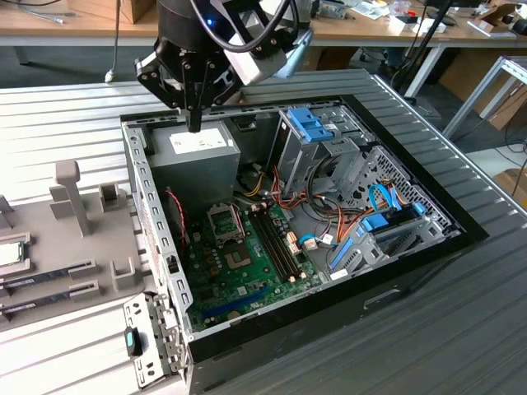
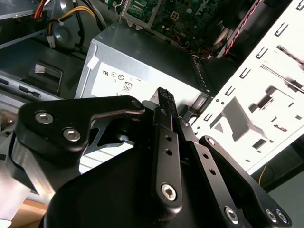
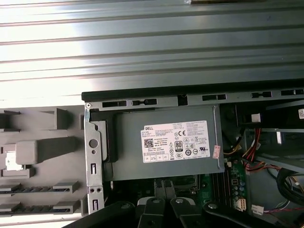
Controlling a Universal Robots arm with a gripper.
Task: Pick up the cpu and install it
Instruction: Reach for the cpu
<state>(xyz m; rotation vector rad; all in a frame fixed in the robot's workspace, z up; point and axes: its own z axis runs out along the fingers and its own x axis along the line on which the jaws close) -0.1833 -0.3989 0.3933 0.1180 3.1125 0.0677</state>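
Cpu (image 1: 10,253) lies flat on the grey tray (image 1: 41,218) at the exterior view's left, well apart from the gripper (image 1: 195,123). The arm hangs upright over the open case (image 1: 329,304), its fingers pointing straight down just above the power supply (image 1: 193,156), pressed together and holding nothing.

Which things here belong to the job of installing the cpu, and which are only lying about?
For the job:
- cpu, on the grey tray
- hand, over the power supply
- socket on the green board

Lying about:
- memory sticks
- blue drive cage
- cables
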